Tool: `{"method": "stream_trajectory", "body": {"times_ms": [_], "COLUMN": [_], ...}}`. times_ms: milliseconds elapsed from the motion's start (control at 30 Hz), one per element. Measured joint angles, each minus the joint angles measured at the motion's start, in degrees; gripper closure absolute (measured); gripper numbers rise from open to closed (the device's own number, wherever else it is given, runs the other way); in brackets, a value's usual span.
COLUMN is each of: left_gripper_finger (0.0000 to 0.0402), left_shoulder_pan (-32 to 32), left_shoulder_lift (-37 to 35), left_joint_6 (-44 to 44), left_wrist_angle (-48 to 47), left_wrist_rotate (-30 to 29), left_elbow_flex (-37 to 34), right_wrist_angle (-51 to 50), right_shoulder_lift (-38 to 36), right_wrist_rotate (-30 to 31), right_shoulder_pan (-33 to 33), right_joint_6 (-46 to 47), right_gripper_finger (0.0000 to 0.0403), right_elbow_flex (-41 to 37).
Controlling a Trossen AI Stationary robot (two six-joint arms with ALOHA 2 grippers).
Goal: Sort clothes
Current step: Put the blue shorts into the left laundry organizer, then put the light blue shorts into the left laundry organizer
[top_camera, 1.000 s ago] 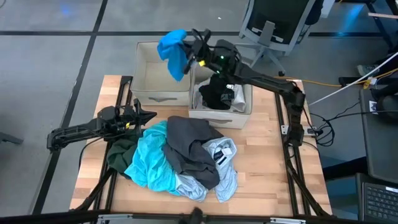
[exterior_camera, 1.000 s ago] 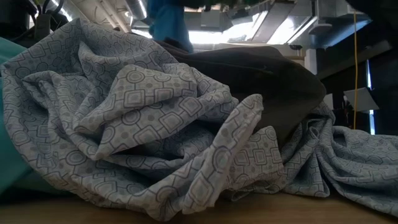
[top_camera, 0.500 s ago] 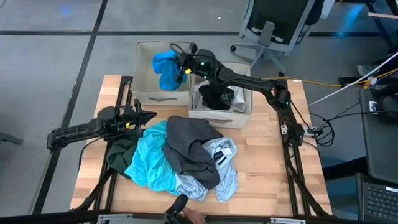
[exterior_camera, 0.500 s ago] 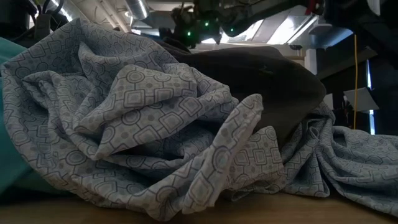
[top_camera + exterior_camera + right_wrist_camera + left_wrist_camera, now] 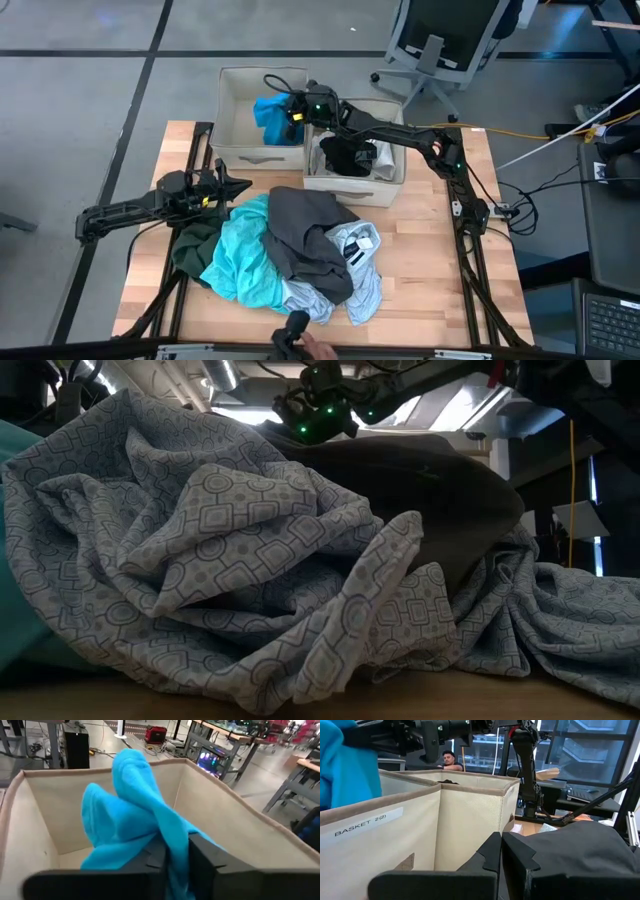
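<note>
High view: right gripper [image 5: 292,112] reached over far-left beige box [image 5: 232,145], fingers pinching bright blue garment [image 5: 268,112] that draped into box. Left gripper [image 5: 240,185] waited at pile's left edge, fingers closed, empty. Remaining clothes [image 5: 290,250] heaped mid-table; dark items in right box [image 5: 390,182]. Fabric judged light, limp, prone to snag; best pinched at raised fold.
</note>
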Motion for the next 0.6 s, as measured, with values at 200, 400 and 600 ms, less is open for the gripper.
{"method": "stream_trajectory", "body": {"times_ms": [200, 400, 600], "left_gripper_finger": [0.0396, 0.0396, 0.0396], "left_shoulder_pan": [0.02, 0.02, 0.0], "left_shoulder_lift": [-0.02, -0.01, -0.02], "left_joint_6": [0.0, -0.02, -0.04], "left_wrist_angle": [0.02, 0.04, 0.16], "left_wrist_rotate": [0.0, 0.0, -0.45], "left_elbow_flex": [0.0, 0.0, 0.0], "right_wrist_angle": [-0.95, -4.88, -18.44], "right_shoulder_lift": [-0.08, -4.15, -14.01], "right_wrist_rotate": [0.02, 0.15, 0.55], "right_shoulder_pan": [0.02, 0.49, 3.15], "right_joint_6": [1.29, 1.06, -0.03], "right_gripper_finger": [0.0212, 0.0119, 0.0088], "right_elbow_flex": [0.0, 0.0, 0.02]}}
